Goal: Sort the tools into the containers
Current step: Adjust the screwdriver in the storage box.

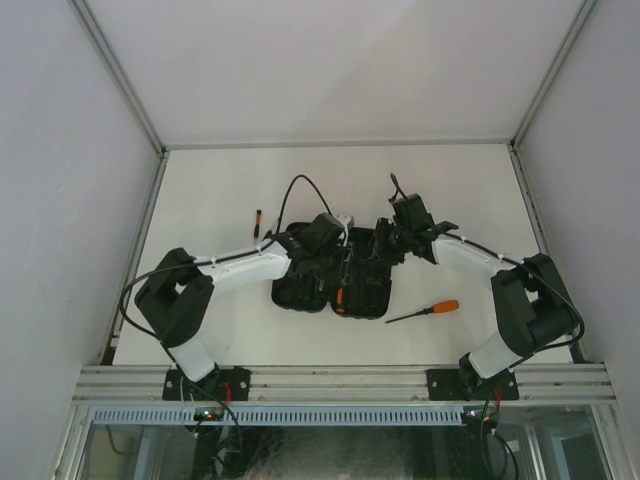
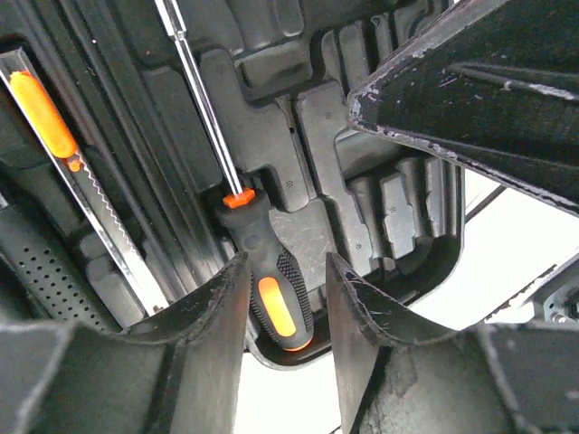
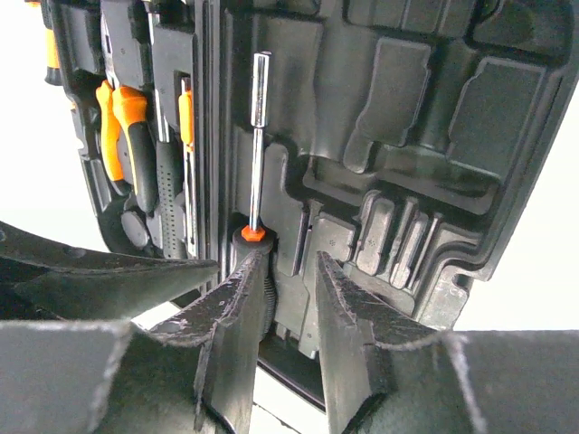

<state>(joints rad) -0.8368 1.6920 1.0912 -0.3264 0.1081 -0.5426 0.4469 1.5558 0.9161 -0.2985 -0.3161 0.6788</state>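
The black tool case (image 1: 310,295) lies open in the middle of the table, both arms reaching over it. A screwdriver with a black and orange handle (image 2: 276,294) lies in a moulded slot, its steel shaft (image 2: 204,108) pointing away. My left gripper (image 2: 287,262) is open, its fingers either side of that handle. My right gripper (image 3: 291,258) is open over the same half, with part of that handle in view between its fingers. The handle is mostly hidden behind its left finger (image 3: 240,298); the orange collar (image 3: 253,233) shows. Orange-handled pliers (image 3: 122,136) sit in the other half.
An orange-handled screwdriver (image 1: 428,311) lies on the table right of the case. A small dark screwdriver (image 1: 257,222) lies to the far left of it. A toothed blade with an orange handle (image 2: 45,113) sits in the case. The other gripper's finger (image 2: 470,90) hangs close overhead.
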